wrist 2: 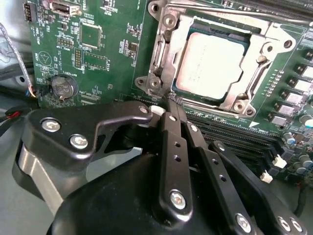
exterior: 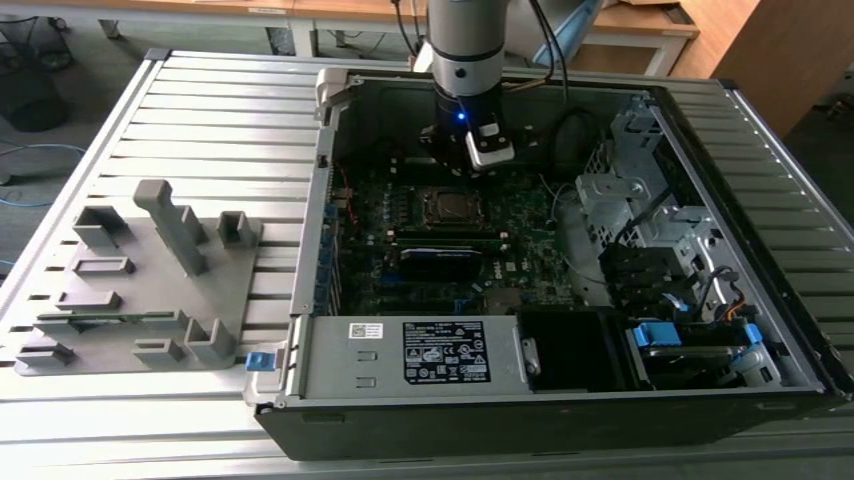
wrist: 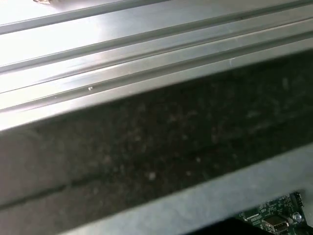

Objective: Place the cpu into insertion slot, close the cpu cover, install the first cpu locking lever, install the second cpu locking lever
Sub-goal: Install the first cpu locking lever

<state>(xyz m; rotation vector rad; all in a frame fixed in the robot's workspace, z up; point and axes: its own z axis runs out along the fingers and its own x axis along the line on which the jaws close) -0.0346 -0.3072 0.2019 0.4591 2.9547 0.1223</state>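
The arm reaches down into an open computer case that lies on a slatted metal table. Its gripper hangs just above the green board, a little beyond the socket as the exterior view shows it.

In the second wrist view the cpu sits flat inside the insertion slot, its dull silver top showing through the square opening of the cpu cover. The cover lies down over the chip's edges, and its metal frame rings the chip on all sides. A thin locking lever runs along the far side of the frame; whether it is hooked in place is hard to judge from here.

The gripper's black fingers stand pressed close together with nothing between them, and their tips sit near the socket's corner, apparently not touching it.

A grey holder tray rests on the table at the exterior view's left, close beside the case.
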